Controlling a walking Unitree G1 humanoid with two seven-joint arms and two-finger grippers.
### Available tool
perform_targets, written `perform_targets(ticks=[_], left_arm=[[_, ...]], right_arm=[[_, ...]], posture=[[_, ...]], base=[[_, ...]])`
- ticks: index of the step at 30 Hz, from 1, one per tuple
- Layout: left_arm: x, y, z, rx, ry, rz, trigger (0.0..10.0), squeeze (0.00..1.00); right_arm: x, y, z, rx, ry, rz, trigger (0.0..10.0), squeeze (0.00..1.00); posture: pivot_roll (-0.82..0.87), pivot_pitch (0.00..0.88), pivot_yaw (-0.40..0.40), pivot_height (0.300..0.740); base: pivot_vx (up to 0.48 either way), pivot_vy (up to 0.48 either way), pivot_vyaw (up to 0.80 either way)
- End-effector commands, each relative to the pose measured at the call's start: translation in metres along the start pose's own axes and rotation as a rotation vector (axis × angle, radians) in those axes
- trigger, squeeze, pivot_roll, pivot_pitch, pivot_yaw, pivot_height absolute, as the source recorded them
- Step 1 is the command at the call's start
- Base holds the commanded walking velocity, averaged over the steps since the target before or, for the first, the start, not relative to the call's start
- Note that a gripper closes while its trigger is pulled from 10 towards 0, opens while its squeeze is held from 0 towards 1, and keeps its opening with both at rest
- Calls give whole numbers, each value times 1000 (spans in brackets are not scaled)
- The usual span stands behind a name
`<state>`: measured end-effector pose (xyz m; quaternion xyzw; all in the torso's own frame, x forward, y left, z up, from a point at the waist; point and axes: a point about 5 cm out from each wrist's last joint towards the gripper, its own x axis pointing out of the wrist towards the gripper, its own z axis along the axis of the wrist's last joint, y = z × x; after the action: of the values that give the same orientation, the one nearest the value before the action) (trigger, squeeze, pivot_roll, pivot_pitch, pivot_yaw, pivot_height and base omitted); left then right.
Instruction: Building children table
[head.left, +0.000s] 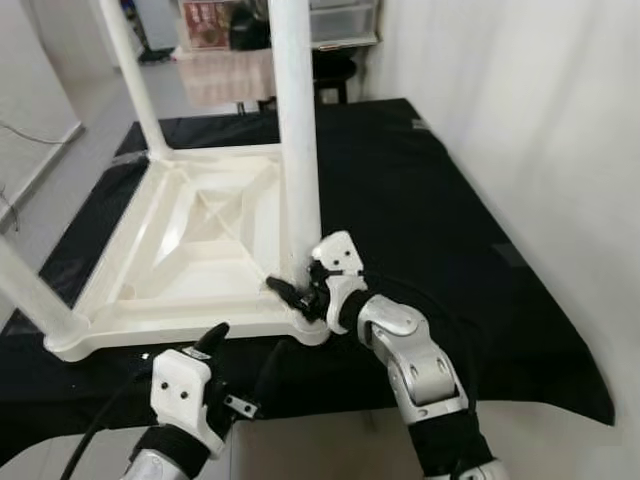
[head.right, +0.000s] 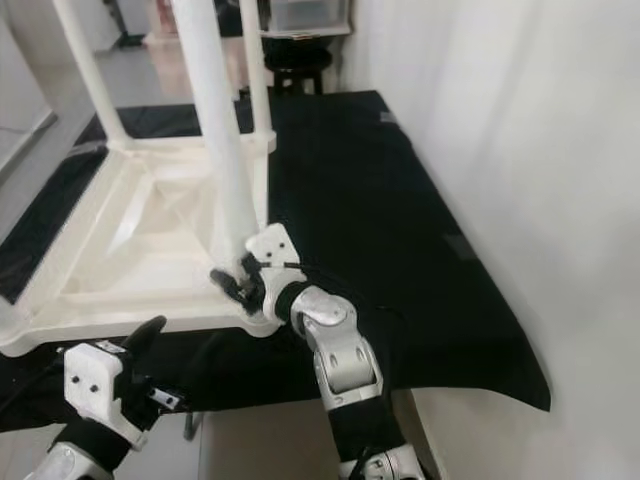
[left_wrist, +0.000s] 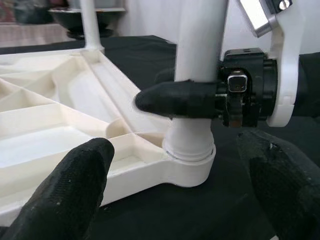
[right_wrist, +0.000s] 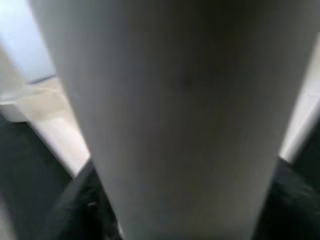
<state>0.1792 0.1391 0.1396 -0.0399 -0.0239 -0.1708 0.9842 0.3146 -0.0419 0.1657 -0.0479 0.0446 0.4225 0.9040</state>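
The table (head.left: 190, 250) was seen upside down on a black cloth (head.left: 420, 220) in the head views, at 11 o'clock from the right gripper (head.left: 300, 290), which was clamped on the near leg (head.left: 297, 130) just above its socket. In the left wrist view, the left gripper (left_wrist: 175, 185) was held open, facing that corner. In the right wrist view, the leg was pressed close. The smooth, stiff plastic was judged light and slippery, best gripped low.

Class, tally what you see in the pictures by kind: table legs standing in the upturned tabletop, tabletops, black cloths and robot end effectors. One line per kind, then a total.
Table legs: 4
Tabletop: 1
Black cloth: 1
End effectors: 2, left end effector and right end effector
Total: 8
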Motion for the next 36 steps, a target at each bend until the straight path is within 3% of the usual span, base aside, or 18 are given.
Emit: perform_targets(ticks=[1,2,3,5,6,7,8,20,21,23,24,31,35,36], left_arm=[[0,1,-5,-5,22,7,10000,0],[0,1,-5,-5,22,7,10000,0],[1,1,-6,-6,22,7,10000,0],[1,1,-6,-6,22,7,10000,0],[2,1,-7,-7,22,7,10000,0],[2,1,-7,-7,22,7,10000,0],[2,1,-8,-8,23,7,10000,0],[1,0,-10,-9,29,6,10000,0],[1,0,-10,-9,29,6,10000,0],[1,0,-10,-9,29,6,10000,0],[1,-1,-11,-9,30,6,10000,0],[0,-2,-11,-13,29,5,10000,0],[0,-2,-10,-14,28,5,10000,0],[-1,-2,-10,-14,27,5,10000,0]], right_arm=[[8,-4,19,-18,-51,162,10000,1000],[8,-4,19,-18,-51,162,10000,1000],[10,-10,28,-46,-70,288,10000,1000],[10,-10,28,-46,-70,288,10000,1000],[8,-17,36,-69,-88,527,10000,835],[8,-17,36,-69,-88,527,10000,835],[8,-21,35,-83,-76,621,10000,0],[23,-34,41,-34,-6,664,9843,0],[23,-35,41,-26,0,669,1882,0],[23,-35,41,-26,0,669,1882,0],[22,-36,39,-21,1,697,0,0],[15,-44,33,-26,-12,705,0,0],[7,-52,30,-45,-48,629,0,0],[1,-55,27,-50,-64,559,0,0]], posture=[[-6,93,10,740],[-6,93,10,740],[-6,85,6,740],[-6,85,6,740],[0,76,3,740],[0,76,3,740],[9,71,3,740],[22,59,5,740],[23,60,5,740],[23,60,5,740],[24,59,4,740],[18,61,5,740],[9,73,13,740],[6,76,14,740]], base=[[0,0,0],[0,0,0],[0,0,0],[0,0,0],[0,0,0],[0,0,0],[0,0,0],[0,0,0],[0,0,0],[0,0,0],[0,0,0],[0,0,0],[0,0,0],[0,0,0]])
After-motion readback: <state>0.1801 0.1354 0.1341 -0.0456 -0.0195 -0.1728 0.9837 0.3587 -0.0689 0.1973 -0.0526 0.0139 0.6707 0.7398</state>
